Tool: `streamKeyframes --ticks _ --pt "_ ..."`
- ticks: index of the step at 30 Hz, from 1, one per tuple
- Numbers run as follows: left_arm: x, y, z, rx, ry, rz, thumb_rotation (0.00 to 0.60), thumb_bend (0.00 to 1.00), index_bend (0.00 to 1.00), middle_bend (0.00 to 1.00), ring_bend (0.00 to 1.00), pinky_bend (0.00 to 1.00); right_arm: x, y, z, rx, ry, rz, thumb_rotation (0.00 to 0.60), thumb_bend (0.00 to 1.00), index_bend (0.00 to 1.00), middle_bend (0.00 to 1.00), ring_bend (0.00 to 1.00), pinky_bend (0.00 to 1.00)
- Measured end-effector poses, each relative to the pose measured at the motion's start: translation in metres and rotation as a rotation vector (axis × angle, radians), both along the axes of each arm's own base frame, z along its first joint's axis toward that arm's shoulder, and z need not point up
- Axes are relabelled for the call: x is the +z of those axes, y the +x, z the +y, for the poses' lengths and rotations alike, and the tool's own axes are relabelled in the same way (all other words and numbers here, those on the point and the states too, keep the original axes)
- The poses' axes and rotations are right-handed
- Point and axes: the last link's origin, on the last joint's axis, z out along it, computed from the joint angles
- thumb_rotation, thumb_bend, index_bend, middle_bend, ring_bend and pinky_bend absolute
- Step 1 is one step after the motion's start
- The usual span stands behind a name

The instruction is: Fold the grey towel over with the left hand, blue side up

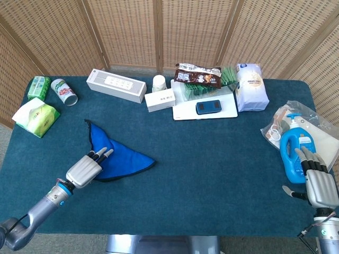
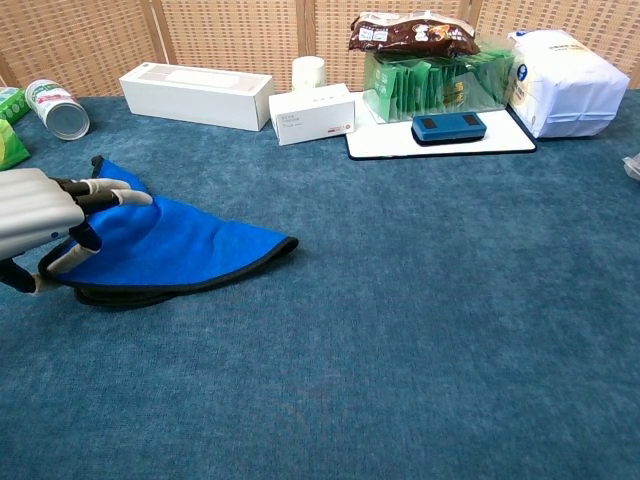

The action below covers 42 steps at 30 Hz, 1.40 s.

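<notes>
The towel (image 1: 126, 159) lies folded on the blue table cloth left of centre, its bright blue side up and a dark grey rim showing along the edge. In the chest view the towel (image 2: 190, 243) lies low and nearly flat. My left hand (image 1: 87, 168) is at the towel's left end; in the chest view the left hand (image 2: 38, 207) has its fingers laid over the blue cloth and its thumb at the rim, pinching that edge. My right hand (image 1: 319, 183) stands open at the table's right front edge, holding nothing.
A blue bottle (image 1: 293, 148) and a plastic bag stand just beside the right hand. Along the back are a white long box (image 1: 116, 85), a small white box (image 1: 160, 100), a tray (image 1: 205, 113) with a dark device, snack packs and a white bag. Tissue packs (image 1: 36, 117) and a can (image 1: 64, 92) lie far left.
</notes>
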Motion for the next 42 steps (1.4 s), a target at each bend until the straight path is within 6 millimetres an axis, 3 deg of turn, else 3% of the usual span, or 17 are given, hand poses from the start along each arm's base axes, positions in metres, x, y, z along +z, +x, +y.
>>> streamKeyframes --ticks 6,10,12,19,22,32,38,42 --pt "0.008 -0.003 0.001 0.040 -0.028 -0.007 0.600 0.69 0.23 0.00 0.00 0.20 -0.001 0.000 0.000 0.000 0.004 0.003 0.600 0.00 0.00 0.00 0.00 0.00" --pt "0.011 -0.004 0.002 0.040 -0.020 -0.010 0.600 0.56 0.05 0.00 0.00 0.17 -0.001 0.000 0.000 0.001 0.004 0.004 0.600 0.00 0.00 0.00 0.00 0.00" --pt "0.012 -0.004 0.003 0.036 -0.010 -0.017 0.600 0.49 0.01 0.00 0.00 0.17 -0.001 0.001 0.000 0.001 0.005 0.004 0.600 0.00 0.00 0.00 0.00 0.00" --pt "0.017 -0.002 0.006 0.013 0.039 -0.049 0.600 0.11 0.00 0.00 0.00 0.15 -0.002 0.001 0.001 0.003 0.007 0.006 0.600 0.00 0.00 0.00 0.00 0.00" --pt "0.017 -0.003 0.006 0.017 0.041 -0.045 0.600 0.01 0.00 0.00 0.00 0.14 -0.002 0.001 0.001 0.002 0.006 0.005 0.600 0.00 0.00 0.00 0.00 0.00" --pt "0.025 0.002 0.009 0.000 0.080 -0.085 0.600 0.00 0.00 0.00 0.00 0.14 -0.003 0.002 0.001 0.003 0.009 0.002 0.600 0.00 0.00 0.00 0.00 0.00" --pt "0.040 0.005 0.013 0.021 0.115 -0.166 0.600 0.00 0.00 0.00 0.00 0.14 -0.002 0.003 0.002 0.007 0.008 0.000 0.600 0.00 0.00 0.00 0.00 0.00" --pt "0.061 0.004 0.015 0.052 0.132 -0.246 0.600 0.00 0.00 0.00 0.00 0.13 -0.002 0.003 0.002 0.010 0.009 -0.002 0.600 0.00 0.00 0.00 0.00 0.00"
